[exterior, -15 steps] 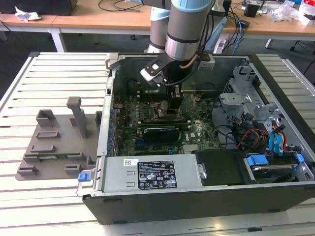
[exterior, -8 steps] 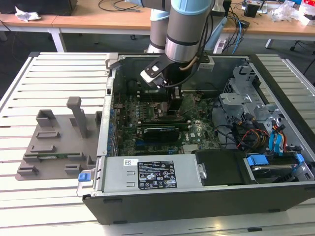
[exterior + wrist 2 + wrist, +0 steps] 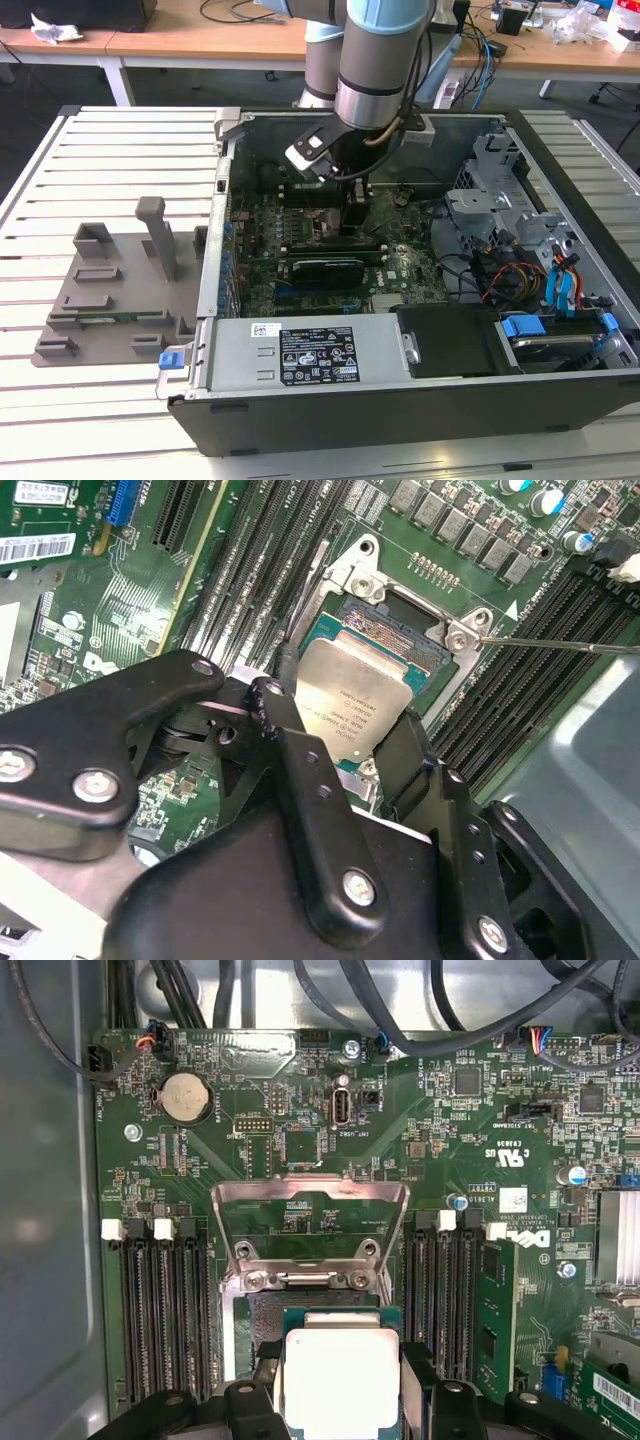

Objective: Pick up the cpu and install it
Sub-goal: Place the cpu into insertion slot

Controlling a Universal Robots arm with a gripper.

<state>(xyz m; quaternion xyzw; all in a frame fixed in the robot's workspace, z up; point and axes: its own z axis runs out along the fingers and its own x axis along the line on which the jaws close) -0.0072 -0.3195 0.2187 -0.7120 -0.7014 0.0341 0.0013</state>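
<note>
The cpu (image 3: 352, 702) is a small square chip with a silver-grey metal top on a green edge. It sits between the black fingers (image 3: 283, 685) of my gripper (image 3: 345, 718), which is shut on it. The chip hangs slightly tilted, just over the open motherboard socket (image 3: 405, 612). In the first wrist view the cpu (image 3: 340, 1380) covers the near part of the socket (image 3: 262, 1322), with my gripper (image 3: 340, 1392) flanking it. The socket's metal load plate (image 3: 310, 1192) is flipped up and open. In the exterior view my gripper (image 3: 356, 215) reaches down into the computer case (image 3: 400, 400).
Memory slots (image 3: 160, 1320) run on both sides of the socket. A thin metal lever (image 3: 560, 646) sticks out beside it. A drive cage and cables (image 3: 520, 240) fill the exterior view's right. A grey fixture block (image 3: 120, 280) lies outside the case on the slatted table.
</note>
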